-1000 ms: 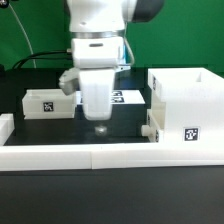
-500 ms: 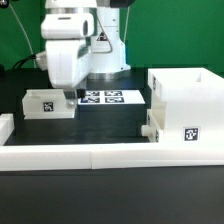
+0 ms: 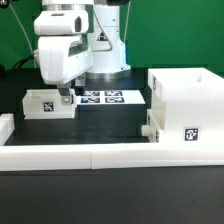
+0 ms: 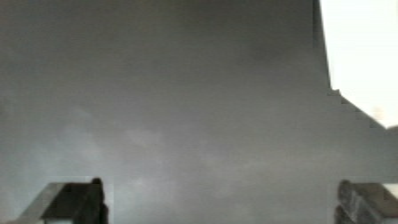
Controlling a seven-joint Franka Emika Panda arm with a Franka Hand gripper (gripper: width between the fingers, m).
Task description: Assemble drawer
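Note:
The drawer's tall open box [image 3: 185, 100] stands at the exterior view's right, with tags on its side. A knobbed tray [image 3: 150, 128] sits low at its left side. A second shallow tray [image 3: 45, 103] with a tag lies at the left. My gripper [image 3: 65, 97] hangs just above that tray's right end. In the wrist view both fingers [image 4: 75, 203] stand wide apart with only blurred grey table between them, so the gripper [image 4: 217, 205] is open and empty. A white edge [image 4: 365, 50] shows at one side of the wrist view; I cannot tell which part it is.
The marker board [image 3: 105, 97] lies flat behind the middle of the table. The long low white border wall [image 3: 100, 155] runs along the front, with a short white end piece [image 3: 5, 125] at the far left. A green backdrop and cables are behind the arm.
The arm has moved from the middle of the table to the exterior view's left and now hangs over the left tray's right end. The drawer parts have not moved.

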